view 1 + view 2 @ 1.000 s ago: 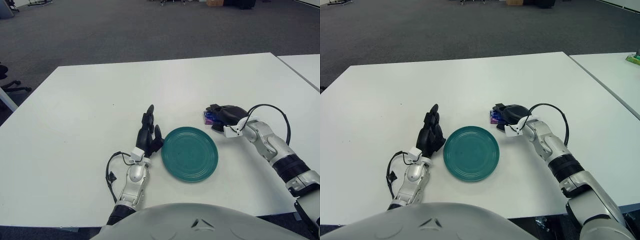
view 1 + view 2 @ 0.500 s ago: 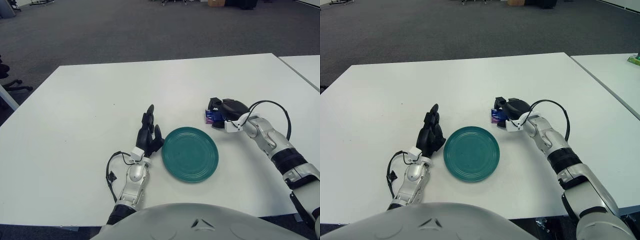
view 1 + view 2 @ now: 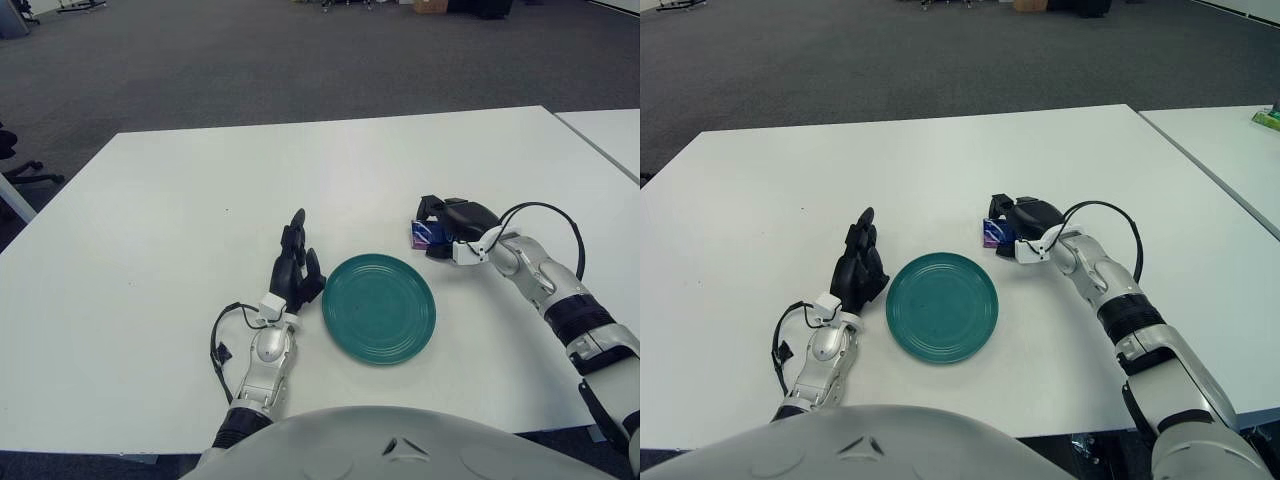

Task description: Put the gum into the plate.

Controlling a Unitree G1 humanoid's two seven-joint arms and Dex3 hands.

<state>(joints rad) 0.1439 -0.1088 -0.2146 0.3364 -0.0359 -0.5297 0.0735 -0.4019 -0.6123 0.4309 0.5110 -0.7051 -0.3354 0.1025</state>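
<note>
A round teal plate [image 3: 379, 307] lies on the white table [image 3: 180, 220], just in front of me. The gum [image 3: 424, 236], a small purple-blue pack, shows just beyond the plate's far right rim. My right hand [image 3: 447, 222] covers it from the right, dark fingers curled over its top and far side, so most of the pack is hidden. Whether the pack still touches the table I cannot tell. My left hand [image 3: 295, 265] stands beside the plate's left rim with its fingers stretched upward and nothing in them.
A second white table [image 3: 610, 130] stands to the right across a narrow gap, with a small green thing [image 3: 1268, 118] on it. Grey carpet lies beyond the far edge, and an office chair base [image 3: 20, 170] shows at far left.
My right hand has shifted slightly right and away from me, taking the gum with it, and its fingers have closed tighter on the pack. The left hand and plate stayed put.
</note>
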